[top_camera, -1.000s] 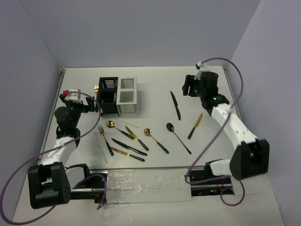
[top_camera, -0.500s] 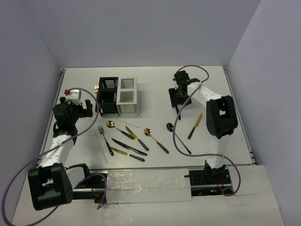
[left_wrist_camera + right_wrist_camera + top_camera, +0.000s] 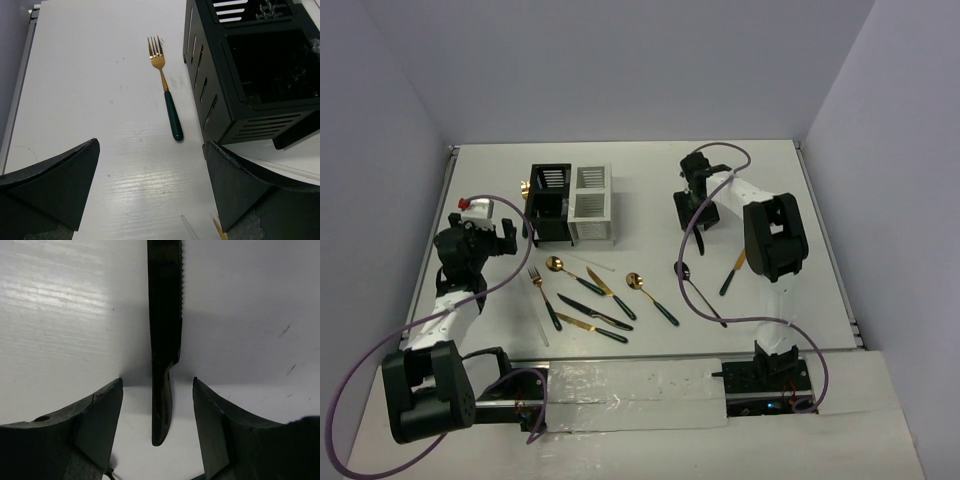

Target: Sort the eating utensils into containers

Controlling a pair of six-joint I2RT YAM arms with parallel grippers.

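Observation:
Two joined containers stand at the back left, a black caddy (image 3: pixel 551 229) and a white caddy (image 3: pixel 593 211). Several eating utensils lie in front: a gold fork (image 3: pixel 542 295), gold spoons (image 3: pixel 560 268) (image 3: pixel 650 297), a black spoon (image 3: pixel 698 290) and a gold knife (image 3: pixel 735 268). My right gripper (image 3: pixel 157 380) is open and low over the table. It straddles the handle end of a black knife (image 3: pixel 165 315) with a gap on each side. My left gripper (image 3: pixel 151 142) is open and empty, left of the black caddy (image 3: pixel 200 75). A gold fork (image 3: pixel 167 95) lies beyond it.
A thin clear stick (image 3: pixel 595 263) lies among the utensils. A gold utensil head (image 3: pixel 524 187) pokes out at the black caddy's left side. The right arm's cable (image 3: pixel 700 225) hangs over the table by the black knife. Grey walls enclose the table.
The right arm swung from the far right in to the black knife and dropped over its handle. The left gripper drew back slightly to the left.

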